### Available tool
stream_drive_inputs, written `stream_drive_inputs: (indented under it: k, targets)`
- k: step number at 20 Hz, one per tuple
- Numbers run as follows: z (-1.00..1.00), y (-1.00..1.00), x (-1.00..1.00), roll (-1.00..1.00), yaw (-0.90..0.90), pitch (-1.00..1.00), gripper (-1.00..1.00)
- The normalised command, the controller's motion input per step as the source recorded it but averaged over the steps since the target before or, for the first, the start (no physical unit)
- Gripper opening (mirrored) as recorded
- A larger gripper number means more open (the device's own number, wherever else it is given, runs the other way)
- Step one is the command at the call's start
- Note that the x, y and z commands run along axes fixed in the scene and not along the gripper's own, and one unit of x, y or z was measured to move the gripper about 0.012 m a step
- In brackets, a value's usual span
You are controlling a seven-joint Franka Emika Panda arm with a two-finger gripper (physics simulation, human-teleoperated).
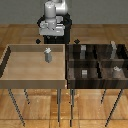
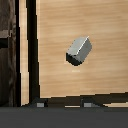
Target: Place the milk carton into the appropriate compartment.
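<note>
The milk carton [image 1: 47, 55] is a small grey carton with a whitish peaked top. It stands upright on the floor of the light wooden tray [image 1: 20, 62] on the exterior view's left. In the wrist view the carton [image 2: 78, 51] shows from above, apart from the fingers. My gripper [image 1: 51, 35] hangs over the tray's back edge, above and behind the carton. It is open and empty. Its two fingertips [image 2: 40, 104] show spread apart at the edge of the wrist view, and the gripper [image 2: 64, 105] holds nothing between them.
A dark wooden compartment box [image 1: 97, 61] stands on the exterior view's right, split by dividers. Small grey objects sit in its compartments, such as one at the front [image 1: 85, 72] and one at the back [image 1: 114, 48]. The box's dark wall [image 2: 31, 50] shows in the wrist view.
</note>
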Motion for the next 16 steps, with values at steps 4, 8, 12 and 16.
stream_drive_inputs:
  k: [4, 8, 12, 16]
  targets:
    - [0.00, 0.00, 0.00, 0.00, 0.00, 0.00, 1.00]
    - [0.00, 0.00, 0.00, 0.00, 0.00, 0.00, 1.00]
    - [0.00, 0.00, 0.00, 0.00, 0.00, 0.00, 1.00]
    - [0.00, 0.00, 0.00, 0.00, 0.04, 0.00, 1.00]
